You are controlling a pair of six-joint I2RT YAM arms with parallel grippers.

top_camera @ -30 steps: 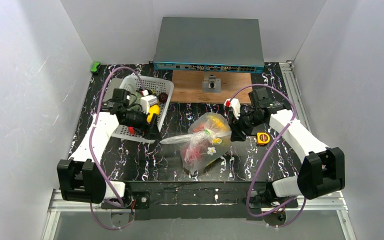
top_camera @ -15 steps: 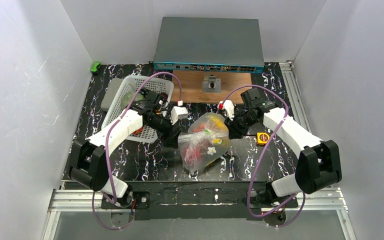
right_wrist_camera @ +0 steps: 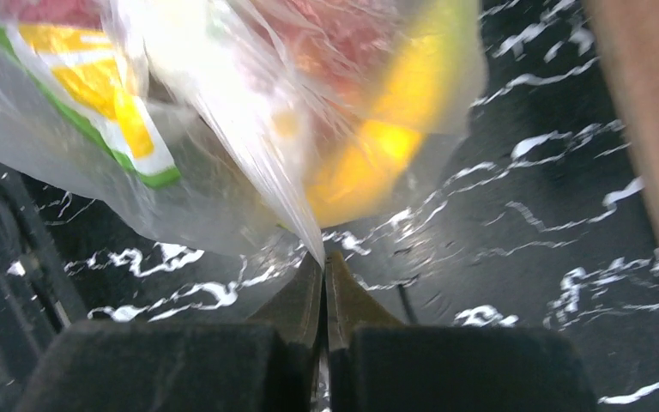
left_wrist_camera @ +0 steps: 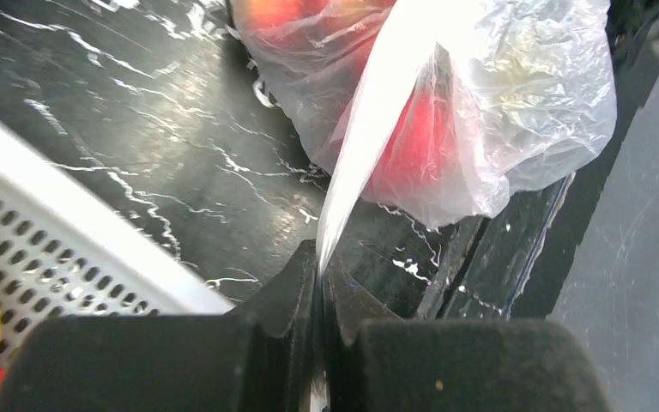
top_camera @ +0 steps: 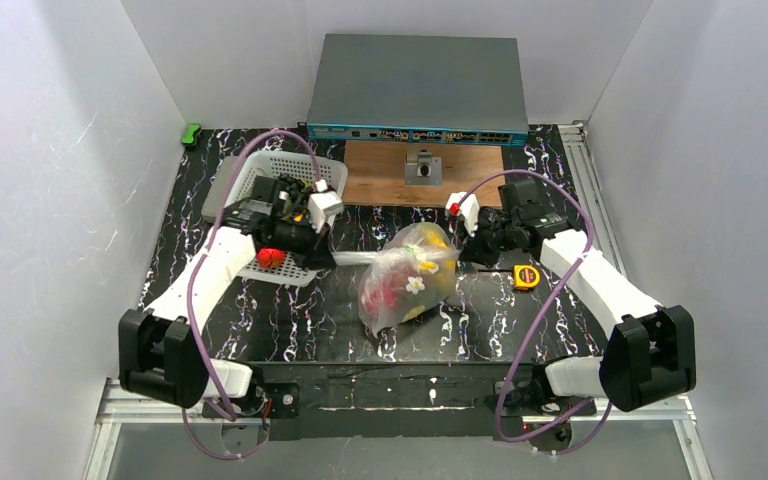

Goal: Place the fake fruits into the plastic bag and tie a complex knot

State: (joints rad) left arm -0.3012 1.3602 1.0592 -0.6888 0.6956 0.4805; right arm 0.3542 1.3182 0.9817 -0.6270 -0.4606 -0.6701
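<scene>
The middle of the table [top_camera: 290, 310] is taken up by the plastic bag [top_camera: 405, 285]. Passage is narrowed by the white basket [top_camera: 248, 178] at its left and the tape measure [top_camera: 526, 277] at its right; bare tabletop is left along the near edge.

- Top external view: bright, even overhead light; white enclosure walls [top_camera: 70, 150] nearly overexposed; shadows soft.
- Left wrist view: glossy black marbled desk [left_wrist_camera: 163, 154] sharp, with sheen; thin clear printed plastic bag [left_wrist_camera: 515, 94] shows white glare; black left end effector [left_wrist_camera: 319, 266] defocused.
- Right wrist view: blurred only in places; bag highlights blown out.
</scene>
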